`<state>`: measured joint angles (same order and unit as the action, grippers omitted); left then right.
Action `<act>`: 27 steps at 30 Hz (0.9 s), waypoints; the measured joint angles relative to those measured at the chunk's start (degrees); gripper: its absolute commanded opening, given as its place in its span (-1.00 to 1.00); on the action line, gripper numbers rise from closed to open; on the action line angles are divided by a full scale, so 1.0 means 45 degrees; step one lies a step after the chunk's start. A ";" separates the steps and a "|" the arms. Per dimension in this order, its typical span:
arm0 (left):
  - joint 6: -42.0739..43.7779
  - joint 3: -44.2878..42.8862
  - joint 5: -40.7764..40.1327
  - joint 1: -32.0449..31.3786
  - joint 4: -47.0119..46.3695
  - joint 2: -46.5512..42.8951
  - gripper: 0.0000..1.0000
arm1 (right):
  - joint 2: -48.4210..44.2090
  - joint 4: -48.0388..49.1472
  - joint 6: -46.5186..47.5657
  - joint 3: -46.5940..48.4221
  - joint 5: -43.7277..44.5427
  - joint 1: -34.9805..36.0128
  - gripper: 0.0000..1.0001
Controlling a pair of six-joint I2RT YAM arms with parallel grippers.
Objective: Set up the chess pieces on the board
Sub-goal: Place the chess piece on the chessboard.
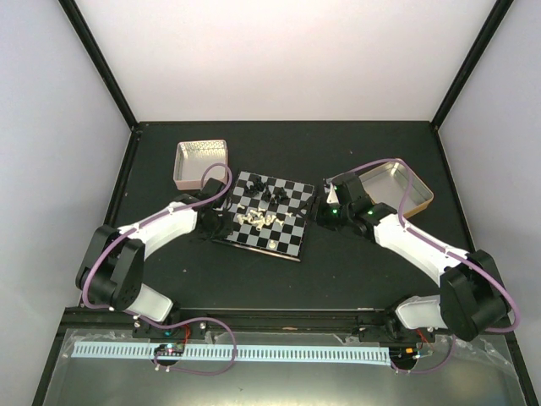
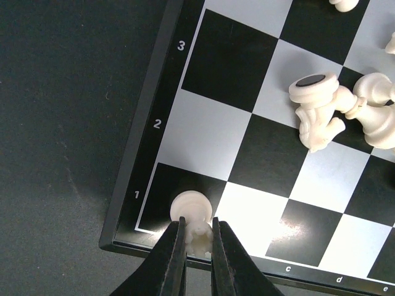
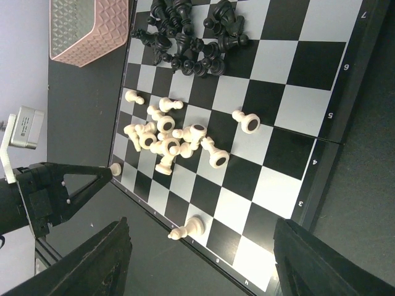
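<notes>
Cream piece (image 2: pixel 191 206), perhaps a pawn, sits in left jaws beside printed 1.

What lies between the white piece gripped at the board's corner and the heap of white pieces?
Only bare squares of the board; the left wrist view shows it.

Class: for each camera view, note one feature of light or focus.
Top external: back wall washed out, pieces tiny. Left wrist: glare on the board beside the gripped white piece. Right wrist: near fingers dark and soft, board sharp.
</notes>
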<state>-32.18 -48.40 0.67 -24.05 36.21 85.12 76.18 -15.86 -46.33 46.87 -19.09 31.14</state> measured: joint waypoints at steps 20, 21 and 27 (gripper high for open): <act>0.0073 -0.0175 -0.0146 0.0010 0.0884 -0.0136 -0.16 | 0.0000 -0.0228 0.0525 0.0005 -0.0228 0.0000 0.28; 0.0083 -0.0199 -0.0146 0.0010 0.0903 -0.0316 -0.15 | 0.0000 -0.0296 0.0612 0.0005 -0.0204 0.0000 0.27; 0.0141 -0.0121 -0.0165 0.0010 0.0835 -0.2905 -0.03 | 0.0092 -0.1088 0.1632 0.0330 0.0505 0.0000 0.20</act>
<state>-31.55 -48.95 -0.08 -24.01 39.97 72.05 76.60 -20.75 -38.98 48.36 -16.82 31.14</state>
